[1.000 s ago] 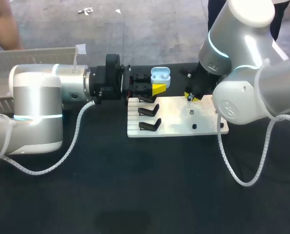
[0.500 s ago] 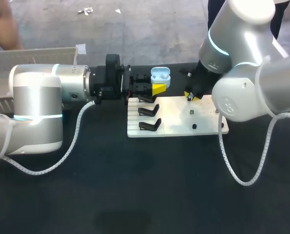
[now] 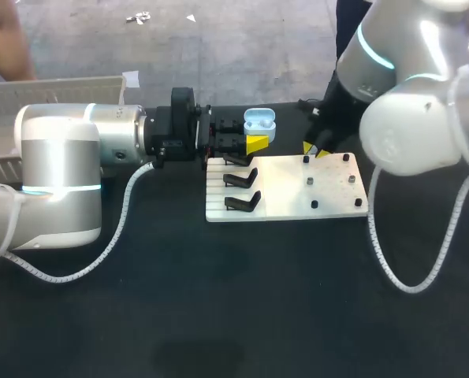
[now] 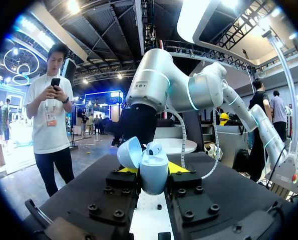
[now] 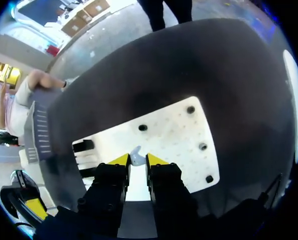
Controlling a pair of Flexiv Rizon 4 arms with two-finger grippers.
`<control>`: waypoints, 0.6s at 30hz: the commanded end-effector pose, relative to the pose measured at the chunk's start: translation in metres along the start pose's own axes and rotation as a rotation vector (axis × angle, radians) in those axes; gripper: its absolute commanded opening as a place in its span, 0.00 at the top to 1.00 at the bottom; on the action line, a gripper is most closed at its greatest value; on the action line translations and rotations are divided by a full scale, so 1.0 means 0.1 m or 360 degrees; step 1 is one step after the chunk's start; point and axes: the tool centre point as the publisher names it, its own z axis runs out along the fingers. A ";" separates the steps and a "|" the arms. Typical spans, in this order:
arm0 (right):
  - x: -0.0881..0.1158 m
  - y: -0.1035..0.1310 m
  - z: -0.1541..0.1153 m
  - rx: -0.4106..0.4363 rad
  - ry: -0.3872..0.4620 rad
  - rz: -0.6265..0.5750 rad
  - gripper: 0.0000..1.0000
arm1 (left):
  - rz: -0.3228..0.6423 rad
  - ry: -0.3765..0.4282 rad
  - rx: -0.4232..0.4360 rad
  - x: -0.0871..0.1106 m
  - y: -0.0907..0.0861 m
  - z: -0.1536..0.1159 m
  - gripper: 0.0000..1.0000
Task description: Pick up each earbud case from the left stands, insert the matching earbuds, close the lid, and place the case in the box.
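Inside left tool (image 4: 154, 169): earbud case (image 4: 153, 176) is sitting clamped, lid open.
Right tool (image 5: 137, 161): narrowly pinching one earbud (image 5: 135, 154), hovering with white board (image 5: 174, 135) beneath.
Progress: inserting, closing, boxing are all remaining.

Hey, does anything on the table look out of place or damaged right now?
Nothing stands out. The earbud case, lid open, is clamped in the left gripper; the right gripper holds an earbud above the white board.

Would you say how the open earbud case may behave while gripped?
The earbud case looks smooth and rounded, so it may slip in the left end effector. Its open lid probably swings shut if nudged.
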 end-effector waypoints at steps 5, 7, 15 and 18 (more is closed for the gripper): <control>0.16 -0.09 -0.39 -0.0064 0.0133 -0.0217 1.00 | 0.0007 -0.0007 -0.0008 0.01 -0.01 0.00 1.00; 0.22 -0.10 -0.49 -0.0069 0.0165 -0.0290 1.00 | 0.0007 -0.0007 -0.0008 0.01 -0.01 0.00 1.00; 0.50 -0.12 -0.90 -0.0021 0.0285 -0.0522 1.00 | 0.0007 -0.0007 -0.0008 0.01 -0.01 0.00 1.00; 0.58 -0.11 -1.05 0.0016 0.0303 -0.0583 1.00 | 0.0007 -0.0007 -0.0008 0.01 -0.01 0.00 1.00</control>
